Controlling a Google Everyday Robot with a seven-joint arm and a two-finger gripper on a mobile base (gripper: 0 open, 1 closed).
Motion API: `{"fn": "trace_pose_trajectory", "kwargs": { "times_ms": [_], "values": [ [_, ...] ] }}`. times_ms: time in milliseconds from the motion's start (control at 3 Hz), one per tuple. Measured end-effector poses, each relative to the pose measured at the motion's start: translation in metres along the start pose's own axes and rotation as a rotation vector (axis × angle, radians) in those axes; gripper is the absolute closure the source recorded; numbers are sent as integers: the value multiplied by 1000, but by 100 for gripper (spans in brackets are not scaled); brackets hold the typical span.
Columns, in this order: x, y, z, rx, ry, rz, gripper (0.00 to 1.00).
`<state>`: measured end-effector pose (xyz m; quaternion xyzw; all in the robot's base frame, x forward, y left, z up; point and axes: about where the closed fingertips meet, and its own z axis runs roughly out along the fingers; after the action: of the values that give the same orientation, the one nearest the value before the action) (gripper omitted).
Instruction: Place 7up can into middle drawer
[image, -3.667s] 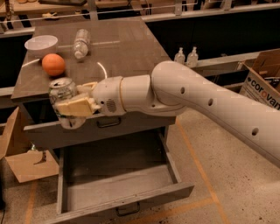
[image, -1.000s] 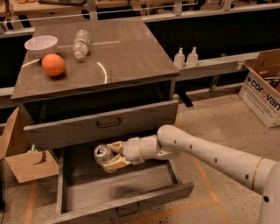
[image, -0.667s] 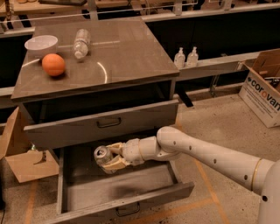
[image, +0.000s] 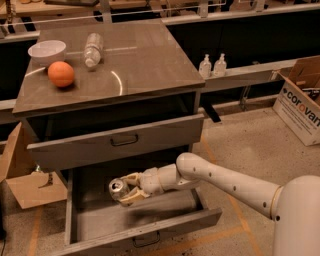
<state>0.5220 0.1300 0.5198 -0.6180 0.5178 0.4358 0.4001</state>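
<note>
The 7up can, silver with its round top facing the camera, is held slightly tilted between the tan fingers of my gripper, which is shut on it. Can and gripper hang inside the pulled-out middle drawer, over the left part of its flat grey floor. I cannot tell whether the can touches the floor. My white arm reaches in from the lower right, over the drawer's right wall.
Above, the taller-fronted grey drawer stands slightly out. On the cabinet top sit an orange, a white bowl and a clear plastic bottle. Cardboard boxes stand at the left and far right.
The arm has come down from the cabinet's upper front, carrying the can into the open lower drawer. Over the last second it has moved a little lower.
</note>
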Motion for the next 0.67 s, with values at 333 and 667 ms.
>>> {"fn": "trace_pose_trajectory", "kwargs": {
  "times_ms": [333,667],
  "values": [
    [32,-3,16,-63,-10,-26,100],
    [57,-8,28,-102,-8,-37,100]
  ]
}}
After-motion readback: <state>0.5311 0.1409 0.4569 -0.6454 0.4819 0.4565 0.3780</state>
